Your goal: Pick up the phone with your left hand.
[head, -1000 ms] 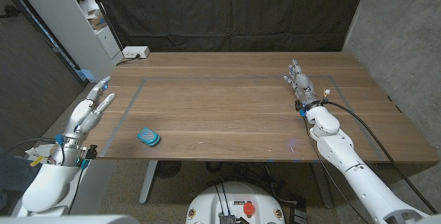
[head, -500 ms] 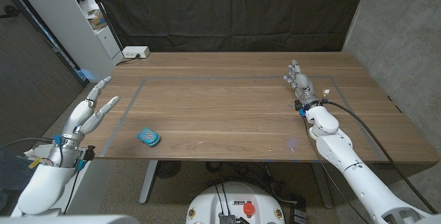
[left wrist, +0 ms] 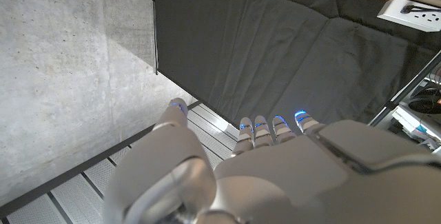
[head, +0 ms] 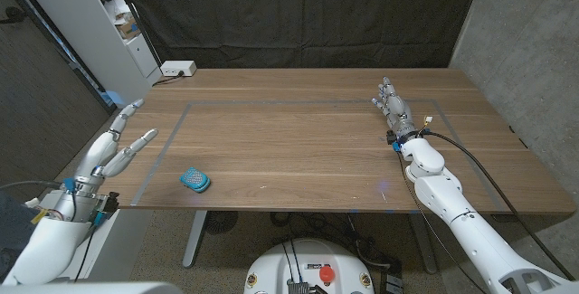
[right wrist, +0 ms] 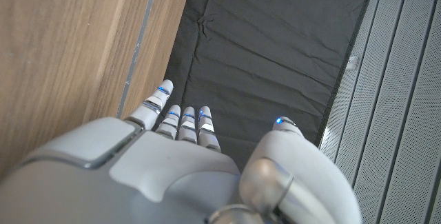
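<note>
Left hand (head: pixel 116 147) raised off the table's left edge, fingers spread apart, nothing held; the wrist view likewise shows the fingers (left wrist: pixel 265 129) extended and empty against the dark curtain. Phone (head: pixel 194 180), a small teal item, lying on the table (head: pixel 298 149) close to the near edge, inside the taped outline, well apart from the left hand and to its inner side. Not yet approached. Likely faults from here: low, flat profile leaving little for fingers to get under, so a pinch from above could slip or skid the phone along the wood; position close to the near edge, so a push toward the robot could send it off the table; approach from outside the table edge risking a knock of the arm against the rim. Further back, right hand (head: pixel 394 109) standing on the right side of the table, fingers extended, holding nothing, well clear of the phone. Power strip (head: pixel 178 68) at the far left corner, no hazard.
</note>
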You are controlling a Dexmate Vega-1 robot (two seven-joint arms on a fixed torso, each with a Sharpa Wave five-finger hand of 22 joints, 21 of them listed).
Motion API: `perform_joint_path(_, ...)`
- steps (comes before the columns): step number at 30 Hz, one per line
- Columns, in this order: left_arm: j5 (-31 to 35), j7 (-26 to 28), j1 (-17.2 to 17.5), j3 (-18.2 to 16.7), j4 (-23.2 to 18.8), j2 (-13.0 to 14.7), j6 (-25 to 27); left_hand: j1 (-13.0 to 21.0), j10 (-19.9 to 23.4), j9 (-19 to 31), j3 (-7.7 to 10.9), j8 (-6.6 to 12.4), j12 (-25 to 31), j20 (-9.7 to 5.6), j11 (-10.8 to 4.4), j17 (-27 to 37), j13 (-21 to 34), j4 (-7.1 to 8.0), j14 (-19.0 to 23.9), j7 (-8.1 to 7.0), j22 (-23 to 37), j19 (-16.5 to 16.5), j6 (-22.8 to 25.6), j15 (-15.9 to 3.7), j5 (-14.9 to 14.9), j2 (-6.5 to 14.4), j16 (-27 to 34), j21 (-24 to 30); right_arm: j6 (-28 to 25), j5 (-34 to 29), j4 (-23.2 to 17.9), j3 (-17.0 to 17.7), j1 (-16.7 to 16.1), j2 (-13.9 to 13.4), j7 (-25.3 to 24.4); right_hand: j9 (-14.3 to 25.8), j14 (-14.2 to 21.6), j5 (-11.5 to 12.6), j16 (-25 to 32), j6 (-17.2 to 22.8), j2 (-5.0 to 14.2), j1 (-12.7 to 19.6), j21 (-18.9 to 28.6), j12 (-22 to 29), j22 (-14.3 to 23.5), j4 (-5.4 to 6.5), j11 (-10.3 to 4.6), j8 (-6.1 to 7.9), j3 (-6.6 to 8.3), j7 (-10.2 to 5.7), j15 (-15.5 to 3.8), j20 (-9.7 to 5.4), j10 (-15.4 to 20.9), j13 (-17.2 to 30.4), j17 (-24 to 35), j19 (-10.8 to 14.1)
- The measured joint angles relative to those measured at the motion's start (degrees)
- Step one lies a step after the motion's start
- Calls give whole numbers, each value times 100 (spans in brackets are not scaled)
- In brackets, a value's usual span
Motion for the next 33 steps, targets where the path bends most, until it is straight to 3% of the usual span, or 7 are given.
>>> perform_joint_path(15, 678, 241, 31, -285, -180, -39, -4, 152, -60, 0, 50, 0, -23, 113, -17, 0, 0, -108, -20, 0, 0, 31, 1, 21, 0, 0, 0, 0, -18, 13, 85, 9, 36, 18, 14, 0, 0, 43, 23, 0, 0, 0, 0, 0, 0, 0, 0, 0, 0, 0, 0, 0, 0, 0, 1, 0)
perform_joint_path(33, 1715, 573, 107, -508, -443, -4, 8, 369, -113, 29, 111, 0, -44, 39, -9, 0, 0, -298, -20, 33, 0, 1, -74, 20, 0, -22, 0, 0, -32, 7, 260, -1, 175, 92, 8, 0, 63, 43, 23, 62, 0, 0, 0, 44, 0, -24, -20, 0, -24, 0, -20, 22, 63, 1, -28, 21)
